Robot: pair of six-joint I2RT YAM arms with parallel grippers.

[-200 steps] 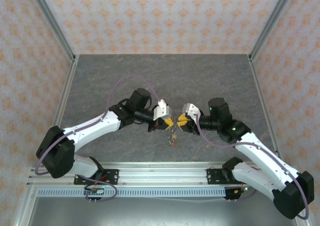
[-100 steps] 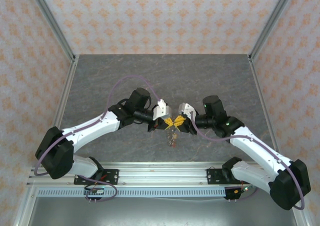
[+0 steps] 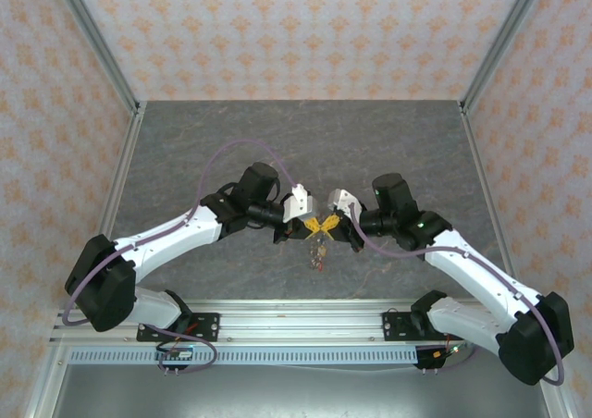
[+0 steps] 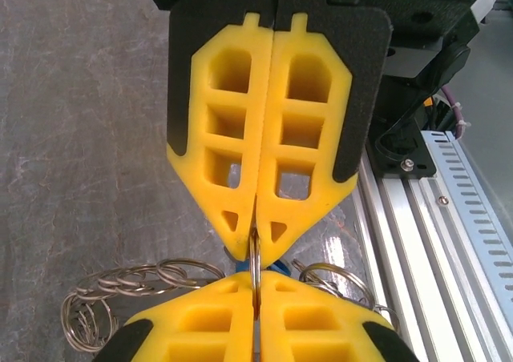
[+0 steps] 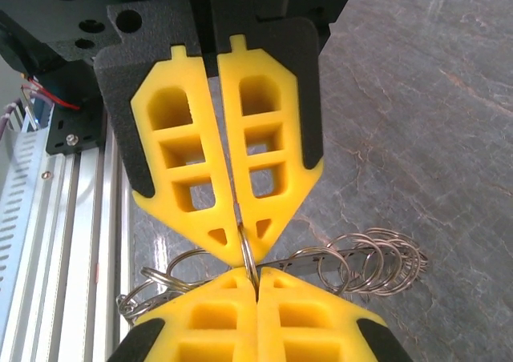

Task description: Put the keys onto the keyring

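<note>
left claw (image 3: 314, 226): you have it pressed shut, its tips nipping the thin wire of the keyring (image 4: 254, 256); in the overhead view it reaches in from 9 o'clock.
right claw (image 3: 329, 224): pressed shut as well, tip to tip with your left claw, biting the same wire from 3 o'clock.
keyring: it stands edge-on in the seam between the two pairs of yellow fingertips, held above the table (image 3: 203, 150), a little toward 6 o'clock from the table's middle.
loose rings (image 5: 377, 262): a string of small metal rings hangs off the keyring and fans out to both sides under the tips; from overhead the bunch dangles at 6 o'clock of the tips.
blue key (image 4: 272, 263): only a sliver of blue shows, just behind the wire at the right claw's tip; you cannot tell how it sits on the ring.
rail (image 4: 417, 218): the slotted metal rail runs along the table edge at 6 o'clock, near the claws.
what changed: a second ago your right claw was already close by at 3 o'clock with its jaws partly open; it has since edged toward 9 o'clock and shut. your left claw has hardly shifted, and the bunch hangs in the same spot.
</note>
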